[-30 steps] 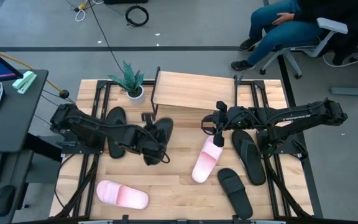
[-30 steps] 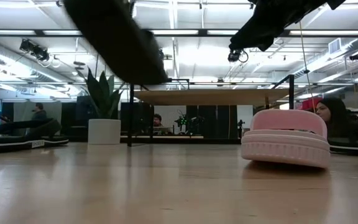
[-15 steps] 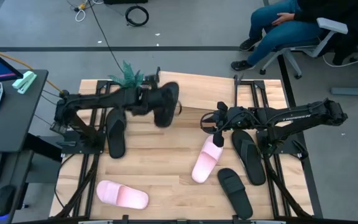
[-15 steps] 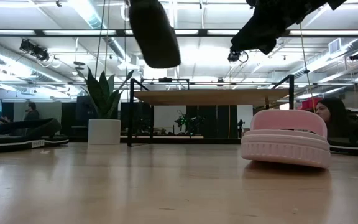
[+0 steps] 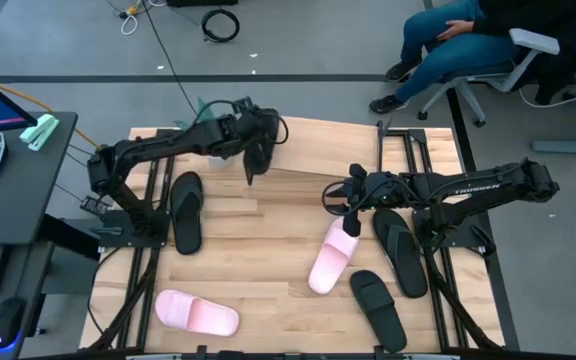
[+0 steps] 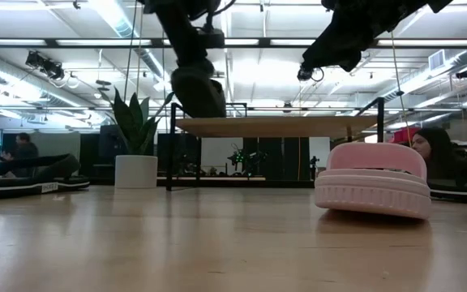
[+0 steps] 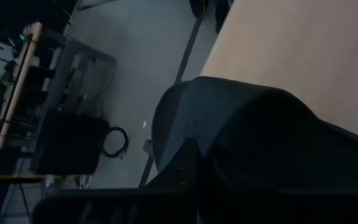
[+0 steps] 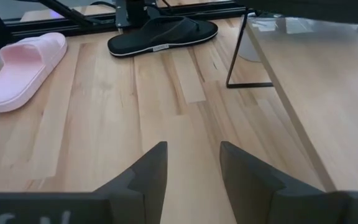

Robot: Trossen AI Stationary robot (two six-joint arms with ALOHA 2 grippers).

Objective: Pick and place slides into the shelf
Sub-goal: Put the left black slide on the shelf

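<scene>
Desk (image 5: 258, 270): slatted wood top, carries everything.

Shelf (image 5: 318, 150): low rack with pale board, at far centre of desk.

Slides: one black slide (image 5: 258, 158) held in the air over the shelf's left end. Another black slide (image 5: 186, 212) lies at left. Two more black ones (image 5: 398, 250) (image 5: 378, 308) lie at right, a pink slide (image 5: 333, 257) at centre-right, and a second pink one (image 5: 198, 313) near left.

Left pincer (image 5: 251, 140): clamped tight on the airborne black slide, hanging toe-down.

Right pincer (image 5: 348, 205): jaws part open, holding nothing, hovering just above the centre pink slide.

Handling (judgement): the slides look like light foam, flexible, with slightly grippy matte skin. Strap edge or sole rim is the best hold; a long sole will swing if gripped at one end.
</scene>
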